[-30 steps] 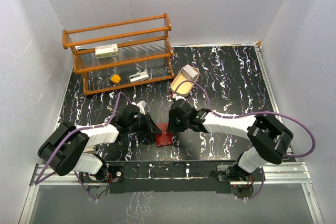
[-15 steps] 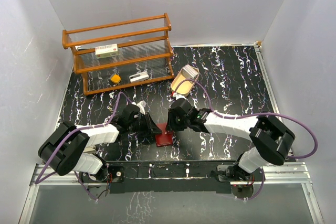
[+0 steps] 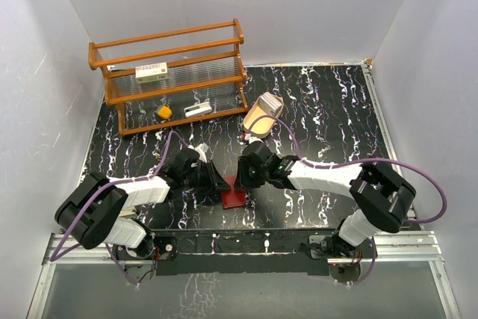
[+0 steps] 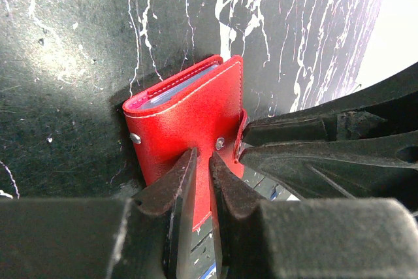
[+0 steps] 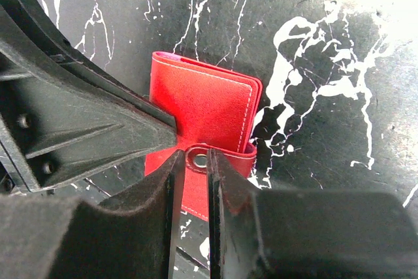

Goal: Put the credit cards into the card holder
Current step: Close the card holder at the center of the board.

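Card holder (image 3: 234,194) lies near-centre on the table (image 3: 321,110), between both arms. Left gripper (image 4: 204,164) is narrow, with red cover showing in the gap. Right gripper (image 5: 196,161) is narrow over the snap tab (image 5: 225,155). Can't tell whether either is actually clamped. Pale layers show at the holder's open edge, cards or pocket lining unclear. Risks: both sets of tips crowd the same corner and could collide; a weak pinch on thin leather could slip and let the holder flop or skid; an uneven pull on the tab could twist it.
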### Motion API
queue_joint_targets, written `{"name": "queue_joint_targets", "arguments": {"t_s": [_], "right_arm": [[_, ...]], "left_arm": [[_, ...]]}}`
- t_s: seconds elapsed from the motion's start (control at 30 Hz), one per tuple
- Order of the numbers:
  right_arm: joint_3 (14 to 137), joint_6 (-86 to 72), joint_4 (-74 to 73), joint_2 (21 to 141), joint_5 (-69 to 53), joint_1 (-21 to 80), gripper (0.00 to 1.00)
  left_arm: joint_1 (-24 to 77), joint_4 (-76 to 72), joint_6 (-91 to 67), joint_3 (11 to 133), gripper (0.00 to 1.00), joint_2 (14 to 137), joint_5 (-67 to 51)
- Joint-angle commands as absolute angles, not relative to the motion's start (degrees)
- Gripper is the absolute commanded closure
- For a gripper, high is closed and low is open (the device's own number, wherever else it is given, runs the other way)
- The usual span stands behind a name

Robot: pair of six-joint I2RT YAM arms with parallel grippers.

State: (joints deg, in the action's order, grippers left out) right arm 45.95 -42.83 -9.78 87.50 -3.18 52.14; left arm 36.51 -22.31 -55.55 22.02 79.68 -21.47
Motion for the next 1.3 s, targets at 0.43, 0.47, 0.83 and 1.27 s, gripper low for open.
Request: {"name": "queue_joint_targets", "arguments": {"t_s": [0.43, 0.47, 0.83, 1.27], "right_arm": [[44.7, -43.8, -6.1, 88.2, -3.8, 52.4, 0.85], [44.7, -43.7, -6.2, 88.1, -3.7, 52.4, 0.85], [45.2, -43.3, -6.1, 88.9, -3.8, 52.8, 0.89], [48.0, -41.6, -11.9, 92.1, -1.1, 54.0, 0.92]], "left_arm": [[37.1, -19.1, -54.7, 21.7, 0.86, 81.3, -19.4], [37.1, -19.1, -54.7, 21.7, 0.86, 81.3, -19.4], [37.2, -19.8, -55.0, 21.7, 0.86, 81.8, -19.9], [37.3, -20.2, -55.0, 21.5, 0.87, 82.1, -20.0]]}}
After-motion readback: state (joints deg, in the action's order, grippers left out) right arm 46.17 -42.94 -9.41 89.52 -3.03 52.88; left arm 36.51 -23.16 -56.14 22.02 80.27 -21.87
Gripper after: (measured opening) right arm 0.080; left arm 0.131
